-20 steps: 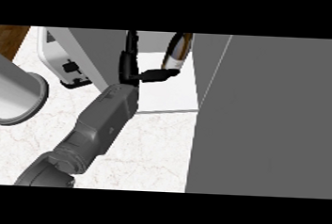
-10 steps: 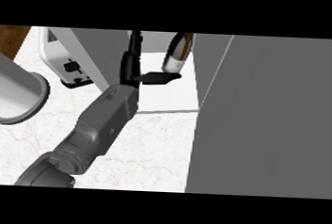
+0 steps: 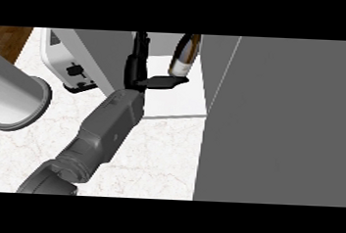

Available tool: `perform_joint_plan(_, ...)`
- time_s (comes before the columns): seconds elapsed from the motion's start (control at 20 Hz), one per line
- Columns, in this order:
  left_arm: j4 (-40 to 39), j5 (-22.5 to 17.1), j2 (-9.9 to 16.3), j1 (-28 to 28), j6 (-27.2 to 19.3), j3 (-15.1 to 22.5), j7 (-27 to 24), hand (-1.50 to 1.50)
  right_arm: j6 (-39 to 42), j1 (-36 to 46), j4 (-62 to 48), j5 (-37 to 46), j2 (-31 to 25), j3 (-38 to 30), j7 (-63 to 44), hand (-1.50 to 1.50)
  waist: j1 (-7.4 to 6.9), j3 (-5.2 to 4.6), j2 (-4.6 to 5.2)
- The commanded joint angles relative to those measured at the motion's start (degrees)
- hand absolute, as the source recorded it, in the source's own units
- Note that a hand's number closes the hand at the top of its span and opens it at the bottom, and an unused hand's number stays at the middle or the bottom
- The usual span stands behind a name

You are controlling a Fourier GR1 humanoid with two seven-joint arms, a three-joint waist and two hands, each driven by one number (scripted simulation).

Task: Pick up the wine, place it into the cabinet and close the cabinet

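Note:
The wine bottle (image 3: 184, 55), dark with a pale label, stands tilted on the white cabinet floor (image 3: 178, 103), inside the open cabinet. My left hand (image 3: 138, 63) is just left of it, fingers straight and pointing away from me. The thumb (image 3: 163, 82) sticks out to the right beneath the bottle's lower end, and nothing is held. The grey forearm (image 3: 107, 125) runs in from the lower left. The open cabinet door (image 3: 277, 123) is a large grey panel filling the right side. My right hand does not show.
A white toaster-like appliance (image 3: 70, 65) sits left of the hand on the marble counter (image 3: 160, 152). A big grey cylindrical vessel (image 3: 14, 99) stands at the far left. Wooden floor (image 3: 9, 40) shows at the top left corner.
The left hand has drawn back a little toward me, its thumb slightly lower. The bottle stays where it stood in the cabinet.

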State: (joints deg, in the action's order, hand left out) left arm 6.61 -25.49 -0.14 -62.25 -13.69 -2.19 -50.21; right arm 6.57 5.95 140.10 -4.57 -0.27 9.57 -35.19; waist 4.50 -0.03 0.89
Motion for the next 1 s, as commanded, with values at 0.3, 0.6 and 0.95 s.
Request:
perform_joint_plan(0.3, 3.8, -7.7, 0.1, 4.7, 0.9, 5.0, 1.5, -1.50, -1.3, 1.5, 1.7, -1.6, -0.6, -1.5, -2.7, -1.50, -1.24, -0.01, -0.69)
perform_joint_plan(0.6, 13.2, -12.4, 0.1, 12.9, -0.9, 14.8, 2.5, -1.50, -1.6, -0.6, 1.6, 0.6, -0.4, -0.7, -0.4, -1.50, -2.47, 0.03, -1.11)
perform_joint_plan(0.95, 36.6, -17.2, 0.1, 26.3, -13.4, 31.8, 6.9, -1.50, -1.1, -5.5, 6.7, -0.4, -1.5, -0.9, -1.6, -1.50, -4.10, 0.08, -1.44)
